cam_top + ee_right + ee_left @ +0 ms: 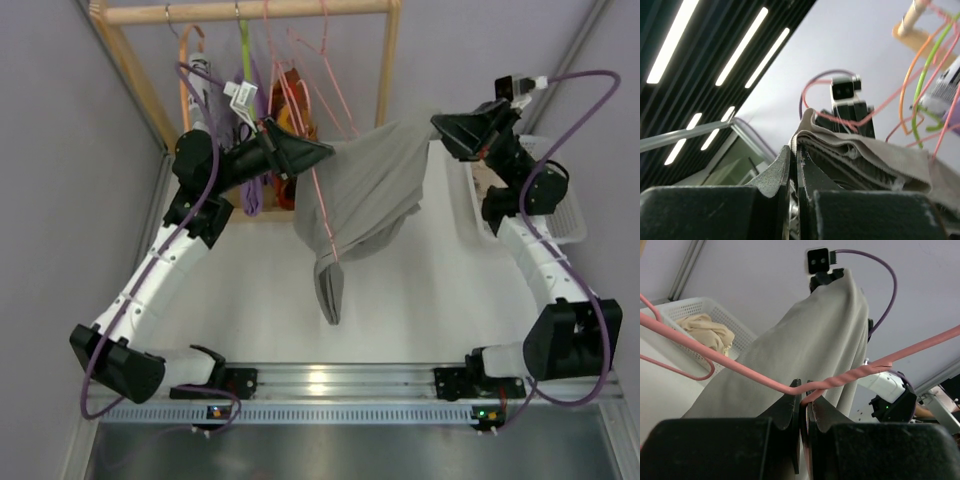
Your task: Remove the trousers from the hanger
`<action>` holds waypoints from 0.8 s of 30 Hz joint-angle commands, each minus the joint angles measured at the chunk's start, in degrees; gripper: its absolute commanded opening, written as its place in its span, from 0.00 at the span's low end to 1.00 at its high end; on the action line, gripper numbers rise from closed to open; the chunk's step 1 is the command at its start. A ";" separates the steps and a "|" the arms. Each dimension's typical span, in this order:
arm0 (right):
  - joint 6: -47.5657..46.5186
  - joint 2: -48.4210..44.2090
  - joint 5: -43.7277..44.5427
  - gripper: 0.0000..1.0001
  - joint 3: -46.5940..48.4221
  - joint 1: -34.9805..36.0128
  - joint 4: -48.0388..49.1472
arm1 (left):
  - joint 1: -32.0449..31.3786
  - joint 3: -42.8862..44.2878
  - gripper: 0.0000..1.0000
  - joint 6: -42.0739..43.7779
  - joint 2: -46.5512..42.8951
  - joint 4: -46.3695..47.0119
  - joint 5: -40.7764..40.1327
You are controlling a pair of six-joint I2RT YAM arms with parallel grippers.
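Hangers are crowding a wooden rack behind, and a white basket is sitting at right. The left gripper is clamping shut on the pink hanger; the right gripper is pinching the trousers at their upper edge. They are drooping between both grippers, grey and creased.

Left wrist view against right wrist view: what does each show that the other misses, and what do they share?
Only left wrist: a white basket holding beige cloth, and the left pincer shut on the pink hanger. Only right wrist: the ceiling lights, and the right pincer shut on an edge of the grey trousers. Both: trousers and hanger.
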 commanded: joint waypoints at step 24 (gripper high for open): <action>0.36 7.18 21.52 0.00 28.55 -44.22 8.30 | 0.26 -6.99 0.00 1.67 -3.03 -1.46 -0.09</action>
